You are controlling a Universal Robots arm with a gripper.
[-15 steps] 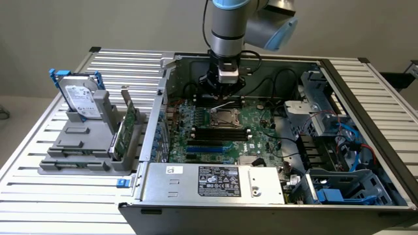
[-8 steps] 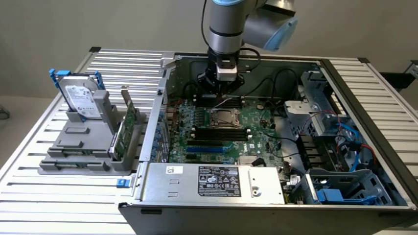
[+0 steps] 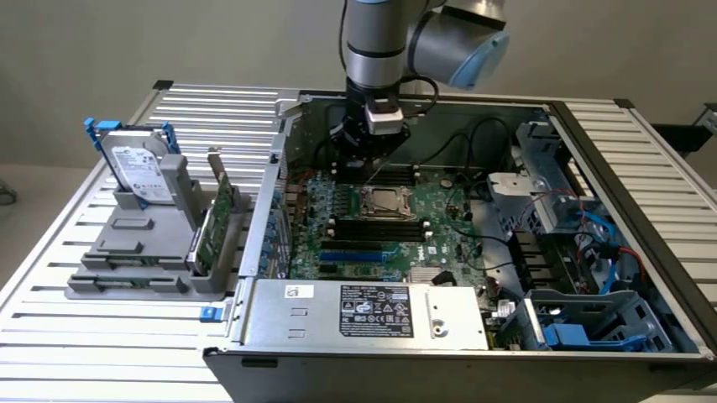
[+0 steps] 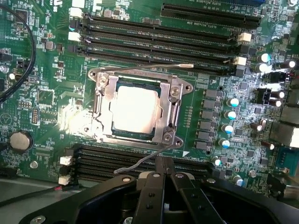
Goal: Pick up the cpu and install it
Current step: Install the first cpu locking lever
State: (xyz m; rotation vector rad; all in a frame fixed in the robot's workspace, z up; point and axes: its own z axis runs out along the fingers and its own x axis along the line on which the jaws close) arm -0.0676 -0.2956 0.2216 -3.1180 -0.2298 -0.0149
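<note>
The claw [image 4: 163, 164], clenched shut and empty, hangs over the memory slots [image 4: 117, 161] just beside the socket [image 4: 103, 108]. The cpu [image 4: 135, 109] sits in that socket, inside the open computer case [image 3: 267, 214].

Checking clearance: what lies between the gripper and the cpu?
In the wrist view, black memory slots and the socket's thin wire lever lie between the shut gripper and the cpu.
</note>
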